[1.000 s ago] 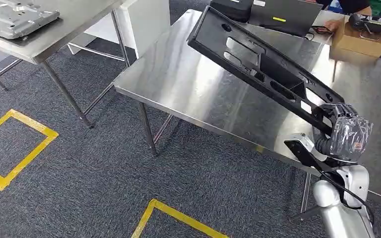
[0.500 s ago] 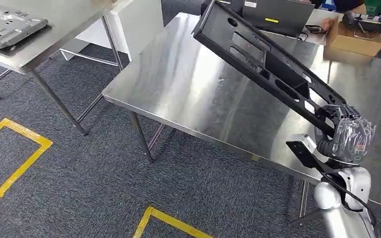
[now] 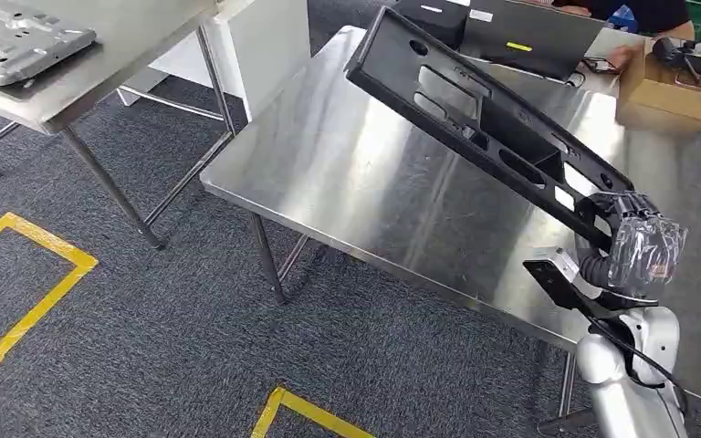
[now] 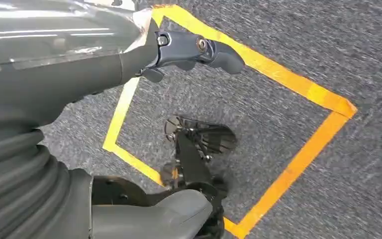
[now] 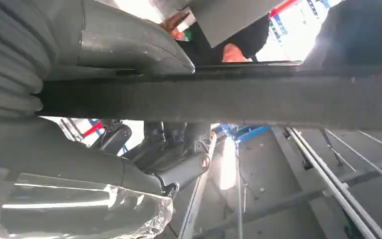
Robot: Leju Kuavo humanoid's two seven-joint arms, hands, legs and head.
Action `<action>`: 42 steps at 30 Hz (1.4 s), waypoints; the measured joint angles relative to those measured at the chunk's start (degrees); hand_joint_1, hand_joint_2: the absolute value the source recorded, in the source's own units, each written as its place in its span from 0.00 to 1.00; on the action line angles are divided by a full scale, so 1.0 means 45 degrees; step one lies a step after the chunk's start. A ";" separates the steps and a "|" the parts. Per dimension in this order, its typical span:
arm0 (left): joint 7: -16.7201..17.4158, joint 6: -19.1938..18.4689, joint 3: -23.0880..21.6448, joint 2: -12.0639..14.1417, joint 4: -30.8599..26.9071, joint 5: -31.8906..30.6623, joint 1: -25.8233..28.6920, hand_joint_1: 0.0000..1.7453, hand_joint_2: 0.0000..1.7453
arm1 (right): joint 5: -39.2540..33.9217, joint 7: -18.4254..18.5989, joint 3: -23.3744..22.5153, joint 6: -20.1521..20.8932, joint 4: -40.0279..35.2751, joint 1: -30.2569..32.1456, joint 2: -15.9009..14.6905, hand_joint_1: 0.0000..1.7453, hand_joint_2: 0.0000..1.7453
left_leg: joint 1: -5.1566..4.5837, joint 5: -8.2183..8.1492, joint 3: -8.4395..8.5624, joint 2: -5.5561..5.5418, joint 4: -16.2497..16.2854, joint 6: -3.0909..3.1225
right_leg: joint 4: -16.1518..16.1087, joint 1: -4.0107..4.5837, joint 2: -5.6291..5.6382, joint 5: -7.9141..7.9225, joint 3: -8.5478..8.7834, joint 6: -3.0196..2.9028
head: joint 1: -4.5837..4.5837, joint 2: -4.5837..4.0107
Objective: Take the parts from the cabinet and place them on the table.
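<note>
A long black part [image 3: 484, 119] with slots and holes slants above the steel table [image 3: 356, 182], its far end raised toward the table's back. My right hand [image 3: 637, 248], wrapped in clear plastic, grips the part's near end over the table's front right edge. In the right wrist view the black part [image 5: 238, 102] runs as a dark bar across the picture, with the hand's fingers [image 5: 179, 149] closed under it. My left hand [image 4: 144, 129] hangs over the carpet with thumb [image 4: 149, 219] and fingers [image 4: 199, 47] apart, holding nothing.
A second steel table [image 3: 100, 64] at the far left carries a grey metal plate [image 3: 18, 32]. At the back of the main table are a dark laptop [image 3: 520, 32], a cardboard box [image 3: 671, 82] and a person's hand [image 3: 617, 57]. Yellow tape [image 3: 32, 301] marks the carpet.
The whole view has swayed a little, so the camera moved. The black part stays in my right hand at the same tilt over the table.
</note>
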 joint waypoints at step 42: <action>0.0185 0.0325 0.0034 0.0029 0.0000 -0.0398 0.0012 0.00 1.00 | -0.0704 -0.0374 -0.0039 0.0223 0.0500 -0.0393 0.0374 1.00 1.00 | 0.0010 0.0002 0.0346 0.0350 -0.0348 0.0251 | 0.3768 0.0009 0.0100 -0.1274 -0.1906 -0.0272 | -0.0044 0.0000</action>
